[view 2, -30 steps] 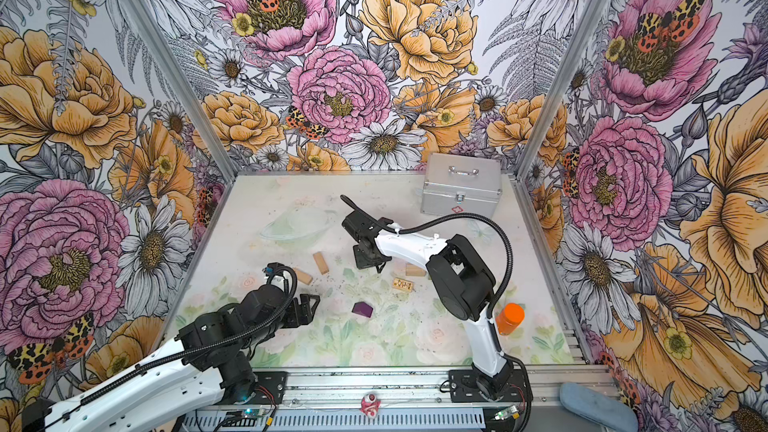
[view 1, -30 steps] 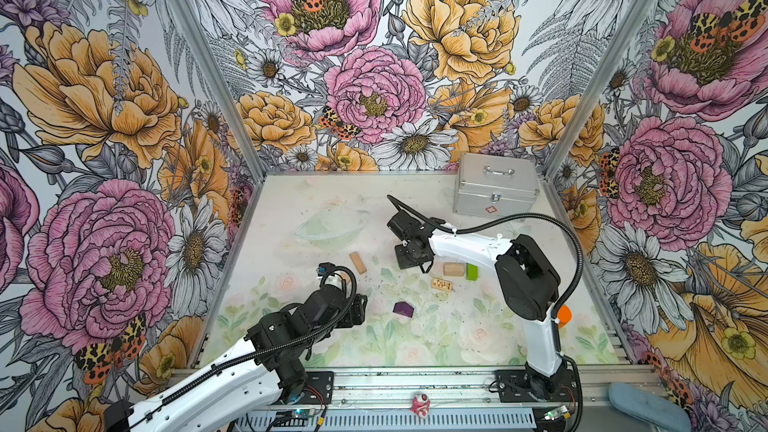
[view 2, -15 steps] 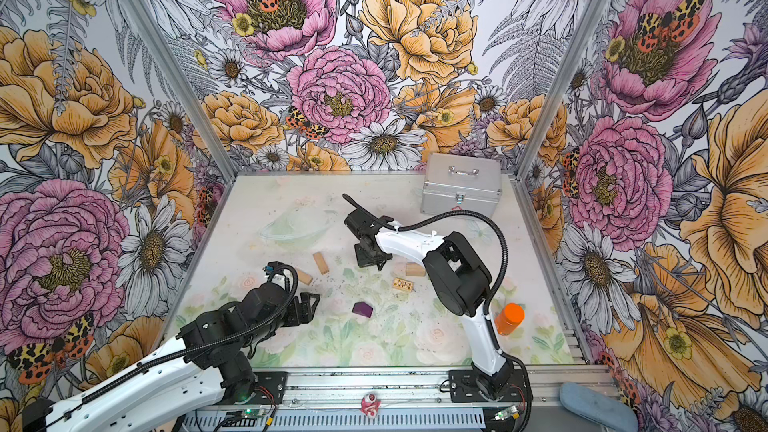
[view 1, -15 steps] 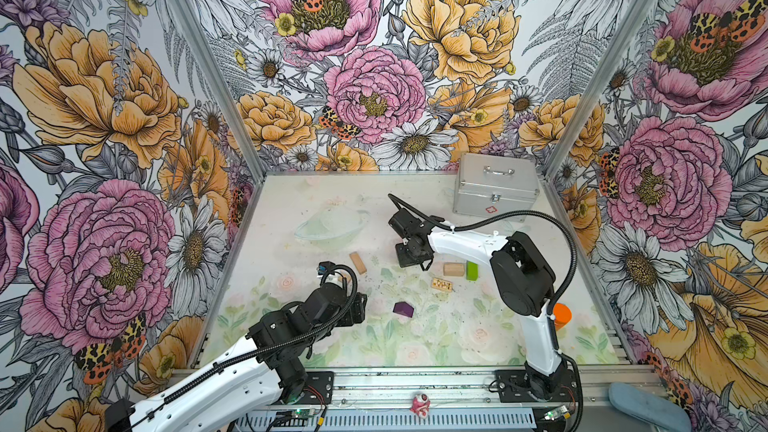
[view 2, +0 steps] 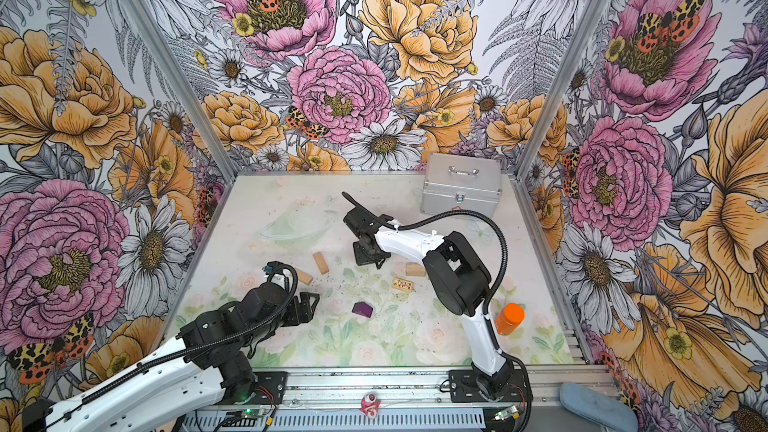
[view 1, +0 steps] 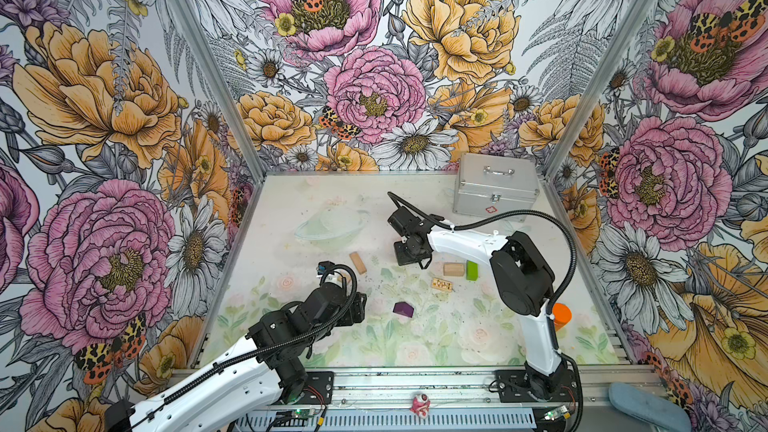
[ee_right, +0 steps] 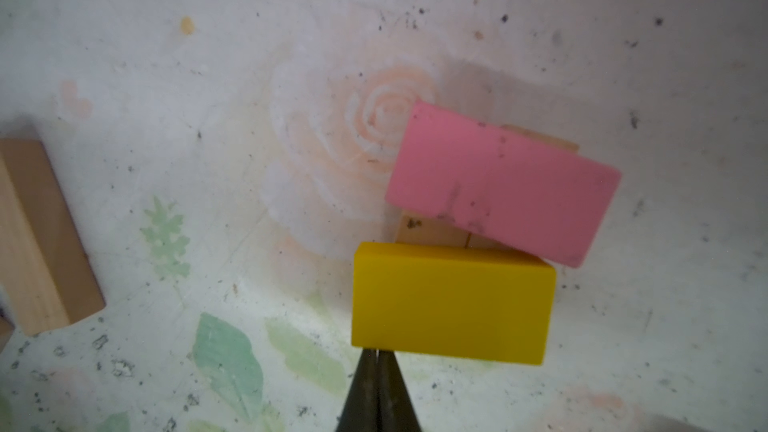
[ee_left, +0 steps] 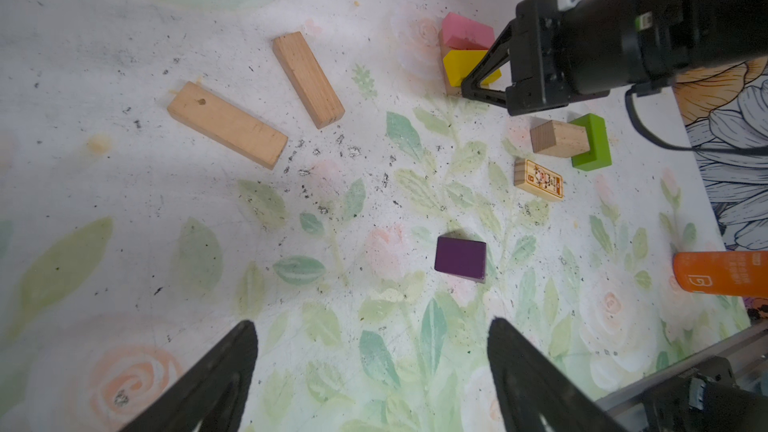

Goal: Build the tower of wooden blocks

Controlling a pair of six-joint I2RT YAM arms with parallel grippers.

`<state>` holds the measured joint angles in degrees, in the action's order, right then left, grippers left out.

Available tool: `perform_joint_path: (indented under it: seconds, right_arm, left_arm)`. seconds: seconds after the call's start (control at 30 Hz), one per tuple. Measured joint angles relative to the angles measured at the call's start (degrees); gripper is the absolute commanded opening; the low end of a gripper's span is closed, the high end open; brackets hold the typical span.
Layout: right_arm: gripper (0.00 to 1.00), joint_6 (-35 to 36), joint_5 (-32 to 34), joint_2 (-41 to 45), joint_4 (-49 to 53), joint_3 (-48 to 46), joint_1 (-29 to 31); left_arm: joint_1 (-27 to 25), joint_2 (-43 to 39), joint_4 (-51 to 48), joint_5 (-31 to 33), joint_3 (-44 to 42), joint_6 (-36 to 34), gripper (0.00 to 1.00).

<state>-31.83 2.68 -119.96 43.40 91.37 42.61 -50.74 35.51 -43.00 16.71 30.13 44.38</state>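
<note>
Lying just beside pinched right claw (ee_right: 377, 361): yellow block (ee_right: 453, 303).

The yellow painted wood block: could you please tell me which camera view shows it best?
The right wrist view: the yellow painted wood block sits large, its broad face unobstructed. The left wrist view shows it small, partly behind the shut right gripper. In both top views that gripper hides it.

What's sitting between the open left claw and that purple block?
Nothing: in the left wrist view only bare flowered table lies between the left gripper and the purple block.
</note>
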Motion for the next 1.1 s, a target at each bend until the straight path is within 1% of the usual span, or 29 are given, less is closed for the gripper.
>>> perform_joint_path:
  seconds: [0.53,0.8,0.93,1.1]
  right_arm:
    - [0.06,0.07,0.02,-0.74,-0.48,1.16,-0.83]
    - [0.08,0.57,0.02,-0.74,-0.46,1.16,-0.98]
    - [0.12,1.16,-0.81,-0.72,-0.48,1.16,-0.96]
    - [0.26,1.86,-1.77,0.24,-0.44,1.16,0.13]
  left_arm:
    - [0.00,0.00,0.02,0.00,0.00,0.00,0.88]
    - [0.04,0.00,0.02,0.00,0.00,0.00,0.87]
    - [0.04,-0.04,0.02,-0.02,0.00,0.00,0.87]
    - [0.04,-0.74,0.02,-0.02,0.00,0.00,0.88]
